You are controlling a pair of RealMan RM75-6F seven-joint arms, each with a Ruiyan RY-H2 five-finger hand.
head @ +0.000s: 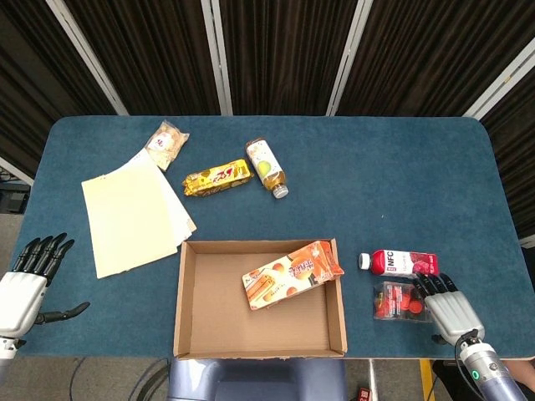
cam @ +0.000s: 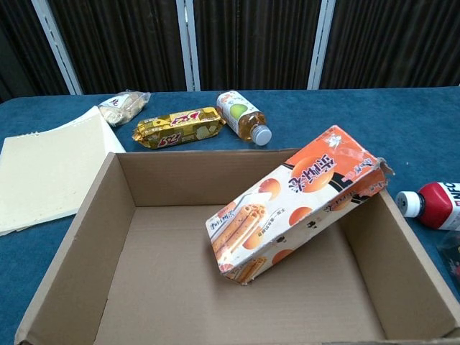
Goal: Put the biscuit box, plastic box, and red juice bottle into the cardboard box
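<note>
Right hand [head: 450,307] nearer, fingers [head: 427,286] spread, empty, tips touching plastic box [head: 399,302]; red juice bottle [head: 399,263] just beyond fingertips, long axis crosswise. Left hand [head: 25,280] spread, empty, far off.

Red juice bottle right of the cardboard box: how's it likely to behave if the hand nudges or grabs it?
The red juice bottle lies on its side, so a sideways nudge would probably roll it. It looks full, so likely heavy for its size. Its glossy wrap may be slippery. The plastic box lies close beside it and might get bumped.

Lab-style test booth: blue felt table [head: 376,184], dark ribbed wall panels [head: 284,50] with metal strips behind.
</note>
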